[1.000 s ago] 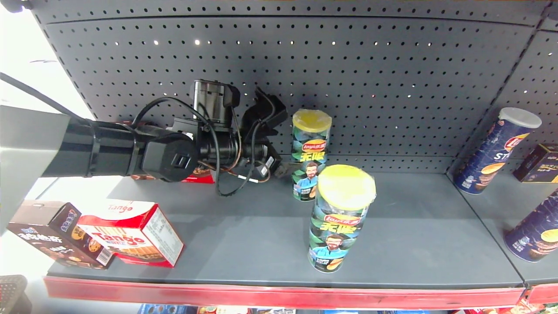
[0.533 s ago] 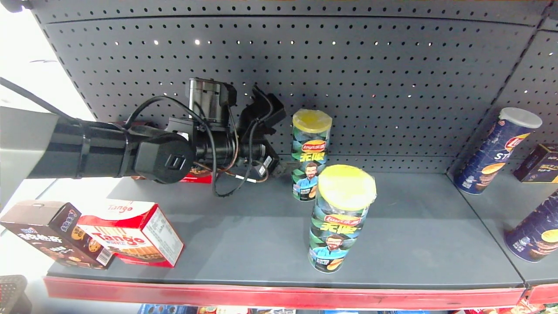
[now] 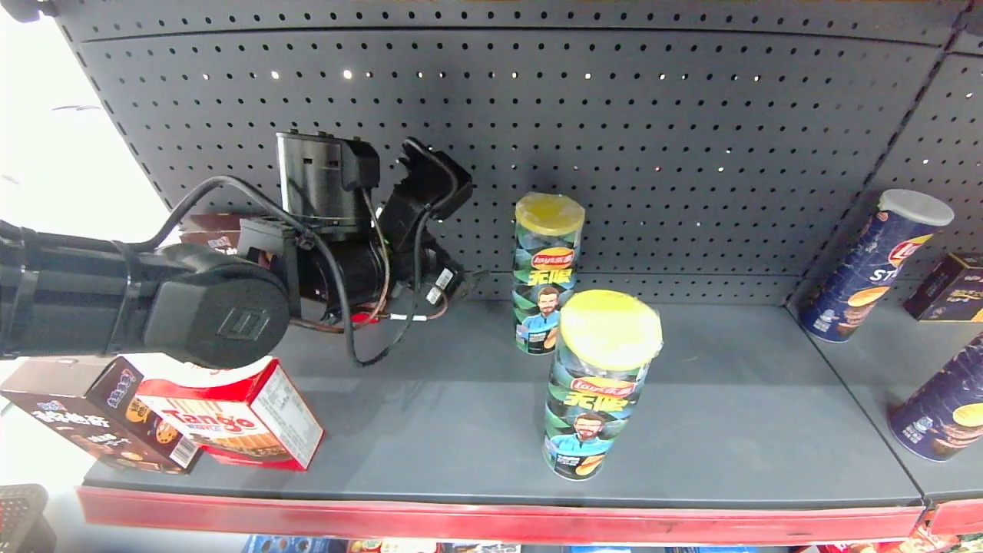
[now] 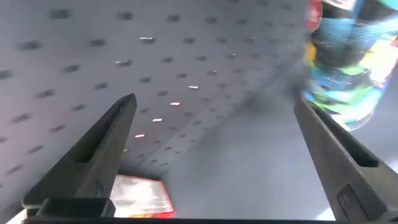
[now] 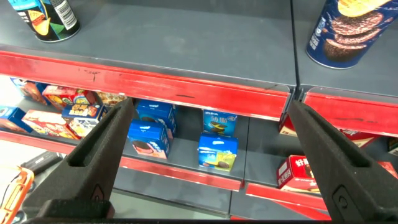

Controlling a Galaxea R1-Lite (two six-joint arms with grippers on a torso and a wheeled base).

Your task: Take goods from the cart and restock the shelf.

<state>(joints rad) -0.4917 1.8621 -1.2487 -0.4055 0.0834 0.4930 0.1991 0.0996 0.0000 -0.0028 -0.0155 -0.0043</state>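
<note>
While the left gripper (image 4: 214,155) hangs above the shelf (image 3: 729,415) near the pegboard (image 3: 614,138), its fingers (image 4: 102,155) spread wide and empty, two green cans stand upright to its right: the back can (image 3: 548,273) near the pegboard, the front can (image 3: 601,384) just before it. The right gripper (image 5: 205,155), fingers likewise released with nothing between them, faces the shelf's red edge (image 5: 186,87) and boxes (image 5: 149,134) on the lower shelves (image 5: 180,171). A red box (image 3: 238,418) and a brown box (image 3: 92,415) lie at the shelf's left front.
</note>
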